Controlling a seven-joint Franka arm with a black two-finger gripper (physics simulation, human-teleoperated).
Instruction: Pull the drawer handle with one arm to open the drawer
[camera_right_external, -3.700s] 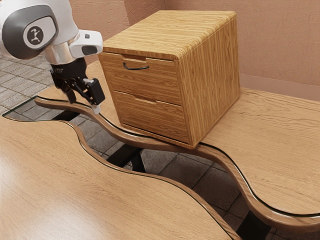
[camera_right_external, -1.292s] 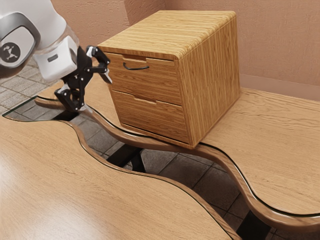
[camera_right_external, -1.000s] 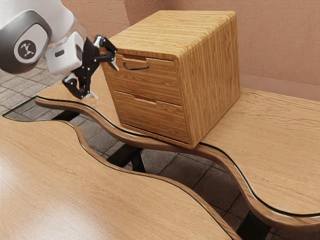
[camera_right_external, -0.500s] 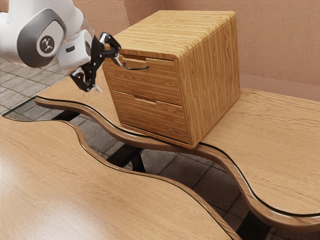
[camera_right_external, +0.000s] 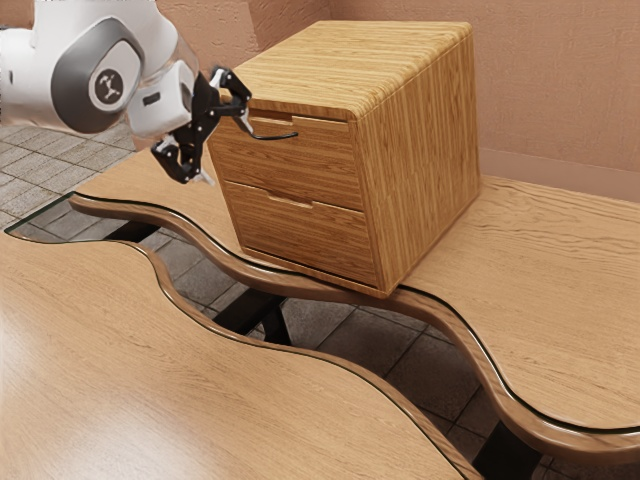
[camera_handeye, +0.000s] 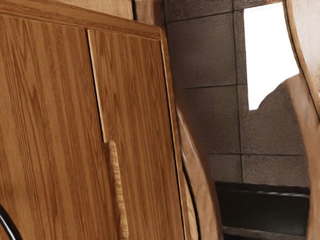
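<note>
A wooden cabinet (camera_right_external: 400, 130) with two drawers stands on the curved table (camera_right_external: 540, 290). The upper drawer (camera_right_external: 300, 160) has a thin dark wire handle (camera_right_external: 272, 134) and looks flush with the cabinet front. My gripper (camera_right_external: 225, 148) is open, turned sideways against the upper drawer's edge on the exterior view's left. Its upper fingertip (camera_right_external: 245, 116) is just beside that end of the wire handle, apparently not around it. In the wrist view the handle (camera_handeye: 5, 226) is a dark arc at the corner. The lower drawer's wooden pull (camera_handeye: 117, 190) is beside the seam between the drawers.
A second wooden table (camera_right_external: 150, 390) lies in the foreground, across a gap with tiled floor (camera_right_external: 330, 330) and dark table legs. The lower drawer (camera_right_external: 305, 235) sits shut. The wall runs behind the cabinet.
My hand has risen from beside the cabinet's lower left, turned from pointing down to pointing at the cabinet front, and moved to the exterior view's right up to the upper drawer's handle.
</note>
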